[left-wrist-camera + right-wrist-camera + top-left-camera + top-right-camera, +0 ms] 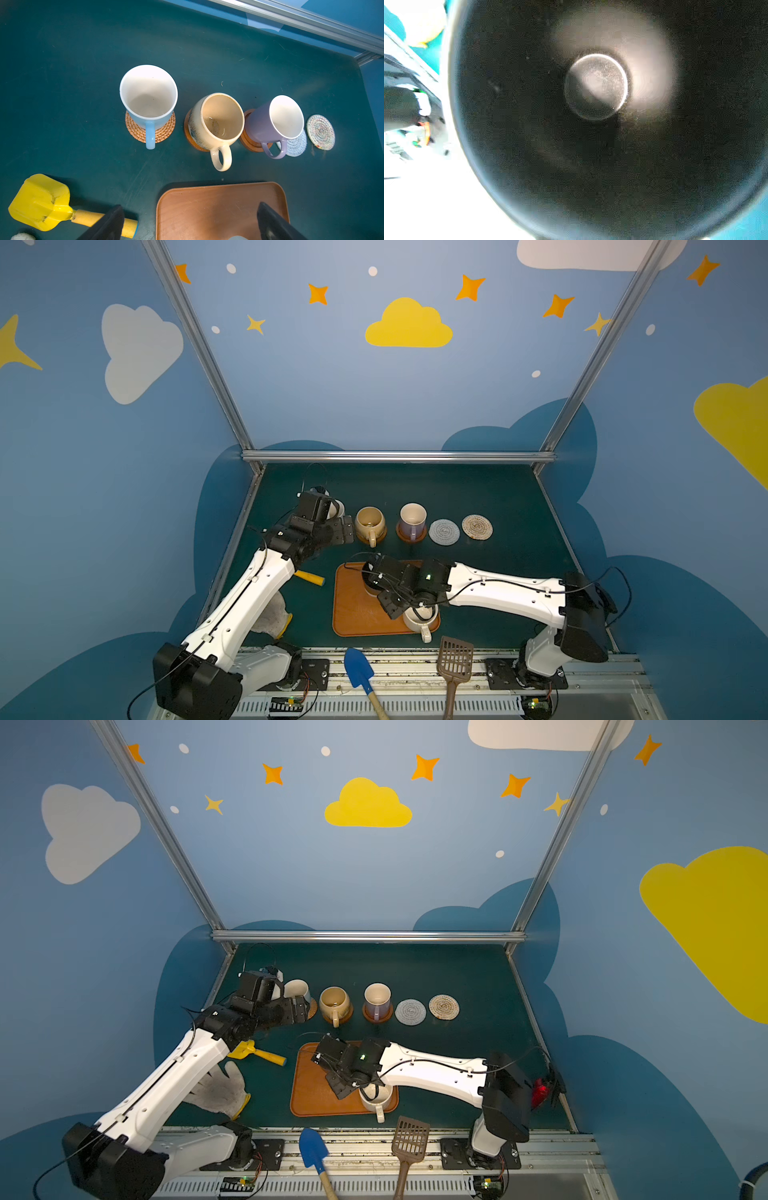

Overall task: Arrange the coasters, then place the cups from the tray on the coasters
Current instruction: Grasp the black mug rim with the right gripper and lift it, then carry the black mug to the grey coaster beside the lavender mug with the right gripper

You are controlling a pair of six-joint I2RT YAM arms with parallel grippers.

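Right wrist view: black cup [591,145] interior fills frame, blurred; surroundings blown out. Top view: light blue cup [339,508] mostly behind left arm [249,585]. Left gripper [190,205] fingers clipped by frame edge.

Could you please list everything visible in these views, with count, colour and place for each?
woven coaster: 1, orange-tan, left end of back row
wooden coasters: 2, brown, next along
rope coasters: 2, grey-white and beige, bare, right end
light blue mug: 1, on the woven coaster
tan mug, lavender mug: 1 each, on the wooden coasters
tray: 1, orange-brown, nearer middle
black mug: 1, tray's far side
cream-white mug: 1, tray's near right corner
yellow scoop: 1, left of tray
white glove: 1, near left
blue trowel, brown slotted scoop: 1 each, front rail
left gripper: open, empty
right gripper: shut on the black mug
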